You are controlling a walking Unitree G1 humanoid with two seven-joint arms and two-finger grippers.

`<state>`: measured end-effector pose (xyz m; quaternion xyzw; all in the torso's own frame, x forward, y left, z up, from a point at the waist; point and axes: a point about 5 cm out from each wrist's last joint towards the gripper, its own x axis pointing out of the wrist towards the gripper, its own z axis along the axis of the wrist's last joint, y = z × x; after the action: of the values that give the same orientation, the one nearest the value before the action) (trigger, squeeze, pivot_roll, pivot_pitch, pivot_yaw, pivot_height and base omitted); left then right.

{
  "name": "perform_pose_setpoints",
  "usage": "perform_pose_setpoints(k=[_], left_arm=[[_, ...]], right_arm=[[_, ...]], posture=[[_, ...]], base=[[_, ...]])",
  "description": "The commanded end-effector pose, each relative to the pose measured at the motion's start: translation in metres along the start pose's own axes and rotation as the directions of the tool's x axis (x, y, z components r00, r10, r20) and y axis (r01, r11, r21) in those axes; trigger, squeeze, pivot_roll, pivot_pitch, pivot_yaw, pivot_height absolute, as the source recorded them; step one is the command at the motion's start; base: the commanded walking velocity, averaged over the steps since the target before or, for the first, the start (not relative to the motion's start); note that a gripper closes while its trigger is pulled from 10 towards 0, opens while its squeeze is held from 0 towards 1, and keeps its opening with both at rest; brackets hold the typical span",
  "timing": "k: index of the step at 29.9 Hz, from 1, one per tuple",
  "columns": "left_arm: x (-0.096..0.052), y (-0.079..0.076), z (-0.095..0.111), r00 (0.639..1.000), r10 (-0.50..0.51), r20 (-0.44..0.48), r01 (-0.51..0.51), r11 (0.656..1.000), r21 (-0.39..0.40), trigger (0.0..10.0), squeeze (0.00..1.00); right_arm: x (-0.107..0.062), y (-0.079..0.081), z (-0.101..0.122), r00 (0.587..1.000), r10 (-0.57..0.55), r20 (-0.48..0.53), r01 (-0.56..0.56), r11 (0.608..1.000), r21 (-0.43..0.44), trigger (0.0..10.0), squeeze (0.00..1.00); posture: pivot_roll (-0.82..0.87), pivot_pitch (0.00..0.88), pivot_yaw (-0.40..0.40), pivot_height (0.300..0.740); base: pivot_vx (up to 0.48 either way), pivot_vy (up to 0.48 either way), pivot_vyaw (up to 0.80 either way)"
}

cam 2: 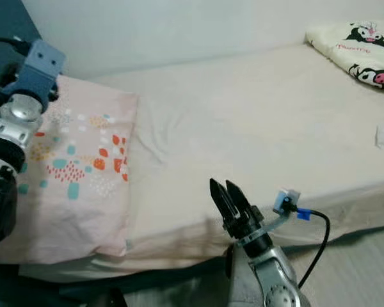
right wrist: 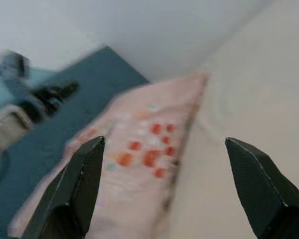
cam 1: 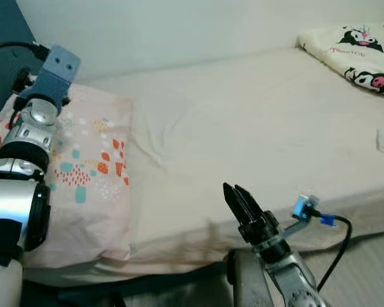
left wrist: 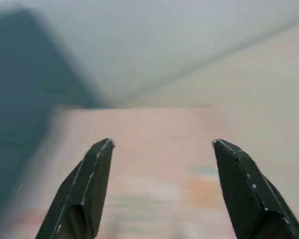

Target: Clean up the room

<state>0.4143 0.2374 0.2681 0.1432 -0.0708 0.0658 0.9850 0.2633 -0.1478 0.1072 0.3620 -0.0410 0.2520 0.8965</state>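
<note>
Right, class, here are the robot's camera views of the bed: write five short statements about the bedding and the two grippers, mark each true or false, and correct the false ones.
1. A pink pillow with coloured dashes lies at the robot's left end of the bed. True.
2. The left gripper is shut on the pillow. False: its fingers are spread apart, holding nothing.
3. A cartoon-print blanket lies at the far right of the bed. True.
4. The right gripper holds the sheet. False: it is open and holds nothing.
5. The pillow is on the floor. False: it lies on the bed.
</note>
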Motion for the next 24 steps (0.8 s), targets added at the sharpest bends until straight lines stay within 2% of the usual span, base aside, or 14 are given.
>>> perform_pose_setpoints(k=[1, 4, 5, 9, 13, 14, 15, 16, 17, 18, 20, 21, 23, 24], left_arm=[[-0.007, -0.006, -0.023, 0.997, -0.062, -0.053, 0.056, 0.994, -0.095, 10.0, 0.00], [-0.024, -0.027, -0.063, 0.984, -0.148, -0.098, 0.118, 0.959, -0.257, 10.0, 0.00], [-0.024, -0.027, -0.063, 0.984, -0.148, -0.098, 0.118, 0.959, -0.257, 10.0, 0.00], [-0.050, -0.043, -0.108, 0.977, -0.143, -0.156, 0.060, 0.893, -0.446, 10.0, 0.00], [-0.064, -0.047, -0.126, 0.981, -0.105, -0.166, 0.020, 0.893, -0.449, 10.0, 0.00], [-0.068, -0.047, -0.131, 0.982, -0.086, -0.169, 0.009, 0.912, -0.410, 10.0, 0.00], [-0.074, -0.048, -0.136, 0.983, -0.068, -0.173, 0.011, 0.951, -0.310, 10.0, 0.00], [-0.074, -0.048, -0.136, 0.983, -0.068, -0.173, 0.011, 0.951, -0.310, 10.0, 0.00], [-0.079, -0.051, -0.140, 0.983, -0.067, -0.172, 0.027, 0.974, -0.223, 10.0, 0.00], [-0.079, -0.051, -0.140, 0.983, -0.067, -0.172, 0.027, 0.974, -0.223, 10.0, 0.00], [-0.091, -0.066, -0.148, 0.978, -0.133, -0.164, 0.119, 0.989, -0.093, 10.0, 0.00], [-0.091, -0.066, -0.148, 0.978, -0.133, -0.164, 0.119, 0.989, -0.093, 10.0, 0.00], [-0.107, -0.086, -0.156, 0.963, -0.223, -0.152, 0.237, 0.968, 0.087, 10.0, 0.00], [-0.107, -0.086, -0.156, 0.963, -0.223, -0.152, 0.237, 0.968, 0.087, 10.0, 0.00]], right_arm=[[-0.002, -0.005, -0.005, 0.999, -0.038, -0.018, 0.037, 0.999, -0.012, 10.0, 0.00], [0.002, -0.006, -0.008, 0.997, -0.036, -0.065, 0.034, 0.999, -0.033, 10.0, 0.00], [0.002, -0.006, -0.008, 0.997, -0.036, -0.065, 0.034, 0.999, -0.033, 10.0, 0.00], [0.005, -0.010, -0.011, 0.995, -0.035, -0.095, 0.031, 0.999, -0.044, 10.0, 0.00], [0.008, -0.011, -0.012, 0.993, -0.033, -0.112, 0.028, 0.998, -0.050, 10.0, 0.00], [0.009, -0.011, -0.012, 0.993, -0.035, -0.110, 0.030, 0.998, -0.049, 10.0, 0.00], [0.010, -0.012, -0.013, 0.993, -0.037, -0.111, 0.032, 0.998, -0.050, 10.0, 0.00], [0.010, -0.012, -0.013, 0.993, -0.037, -0.111, 0.032, 0.998, -0.050, 10.0, 0.00], [0.011, -0.012, -0.013, 0.993, -0.038, -0.111, 0.033, 0.998, -0.050, 10.0, 0.00], [0.011, -0.012, -0.013, 0.993, -0.038, -0.111, 0.033, 0.998, -0.050, 10.0, 0.00], [0.012, -0.013, -0.014, 0.993, -0.040, -0.110, 0.035, 0.998, -0.050, 10.0, 0.00], [0.012, -0.013, -0.014, 0.993, -0.040, -0.110, 0.035, 0.998, -0.050, 10.0, 0.00], [0.011, -0.013, -0.015, 0.994, -0.044, -0.105, 0.039, 0.998, -0.045, 10.0, 0.00], [0.011, -0.013, -0.015, 0.994, -0.044, -0.105, 0.039, 0.998, -0.045, 10.0, 0.00]], posture=[[-0.20, 0.080, 0.075, 0.300], [-0.20, 0.071, 0.064, 0.300], [-0.20, 0.071, 0.064, 0.300], [-0.17, 0.056, 0.032, 0.300], [-0.17, 0.055, 0.028, 0.300], [-0.16, 0.055, 0.023, 0.300], [-0.16, 0.058, 0.025, 0.300], [-0.16, 0.058, 0.025, 0.300], [-0.15, 0.059, 0.024, 0.300], [-0.15, 0.059, 0.024, 0.300], [-0.15, 0.065, 0.028, 0.300], [-0.15, 0.065, 0.028, 0.300], [-0.15, 0.070, 0.032, 0.300], [-0.15, 0.070, 0.032, 0.300]], base=[[0.000, 0.000, 0.00], [0.000, 0.000, 0.00], [0.000, 0.000, 0.00], [0.000, 0.000, 0.00], [0.000, 0.000, 0.00], [0.000, 0.000, 0.00], [0.000, 0.000, 0.00], [0.000, 0.000, 0.00], [0.000, 0.000, 0.00], [0.000, 0.000, 0.00], [0.000, 0.000, 0.00], [0.000, 0.000, 0.00], [0.000, 0.000, 0.00], [0.000, 0.000, 0.00]])
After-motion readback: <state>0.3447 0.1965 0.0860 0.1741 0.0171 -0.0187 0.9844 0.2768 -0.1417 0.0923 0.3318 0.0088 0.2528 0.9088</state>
